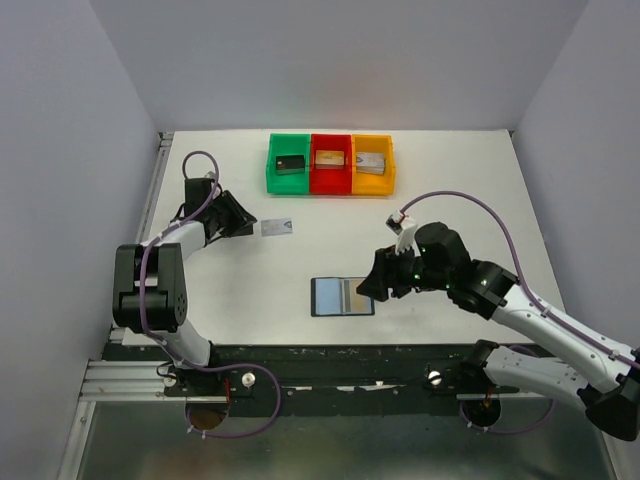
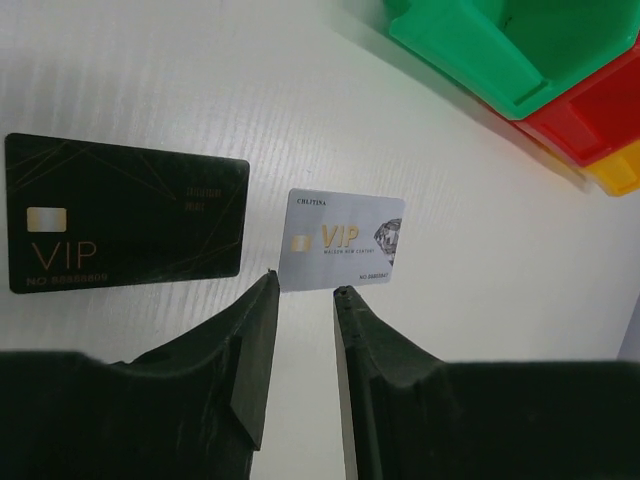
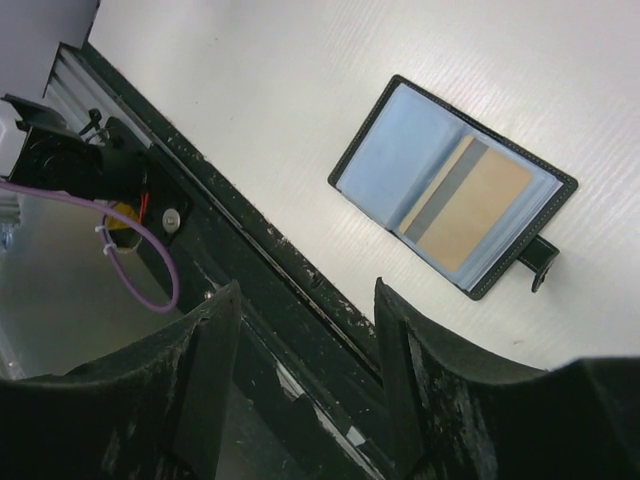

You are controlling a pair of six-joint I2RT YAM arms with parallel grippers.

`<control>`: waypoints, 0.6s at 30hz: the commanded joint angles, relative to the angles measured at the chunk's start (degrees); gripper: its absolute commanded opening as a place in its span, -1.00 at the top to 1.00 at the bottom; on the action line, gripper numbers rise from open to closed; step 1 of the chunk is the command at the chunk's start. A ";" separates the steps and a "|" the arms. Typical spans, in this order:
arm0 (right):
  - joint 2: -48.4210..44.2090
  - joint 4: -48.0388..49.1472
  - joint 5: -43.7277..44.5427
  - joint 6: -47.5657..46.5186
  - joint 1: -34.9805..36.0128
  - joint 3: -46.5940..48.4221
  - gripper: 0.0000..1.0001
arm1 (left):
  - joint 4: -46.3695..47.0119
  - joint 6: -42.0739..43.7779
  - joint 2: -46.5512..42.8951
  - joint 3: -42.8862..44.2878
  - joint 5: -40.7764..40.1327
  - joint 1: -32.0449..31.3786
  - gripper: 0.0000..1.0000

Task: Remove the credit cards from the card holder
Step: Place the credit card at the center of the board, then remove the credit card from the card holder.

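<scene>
The card holder (image 1: pixel 342 296) lies open on the table, blue-grey faces up. In the right wrist view the card holder (image 3: pixel 400 150) has a tan-gold card (image 3: pixel 480 215) with a grey stripe in its right sleeve. A silver-grey card (image 1: pixel 278 228) lies flat on the table; in the left wrist view it (image 2: pixel 343 240) lies just beyond my fingertips. A black card (image 2: pixel 125 212) lies to its left. My left gripper (image 2: pixel 305 282) (image 1: pixel 240 222) is open a little and empty. My right gripper (image 3: pixel 308 285) (image 1: pixel 372 285) is open and empty, at the holder's right edge.
Green (image 1: pixel 289 163), red (image 1: pixel 331 162) and yellow (image 1: pixel 372 163) bins stand in a row at the back, each with cards inside. The table's dark front rail (image 3: pixel 250 270) runs on the near side of my right gripper. Grey walls close in both sides.
</scene>
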 commanded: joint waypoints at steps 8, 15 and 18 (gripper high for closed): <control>1.74 -5.69 18.33 6.35 0.08 -2.23 -0.39 | -11.59 3.47 -23.06 -4.64 -24.36 -10.59 0.07; 8.59 -7.82 24.14 7.67 -0.10 -3.89 -0.39 | -14.87 -2.39 -38.18 -11.83 -28.89 -23.52 -0.60; 12.19 -7.91 24.67 8.37 -0.27 -3.63 -0.38 | -12.32 -6.18 -41.62 -15.36 -22.74 -25.29 -0.69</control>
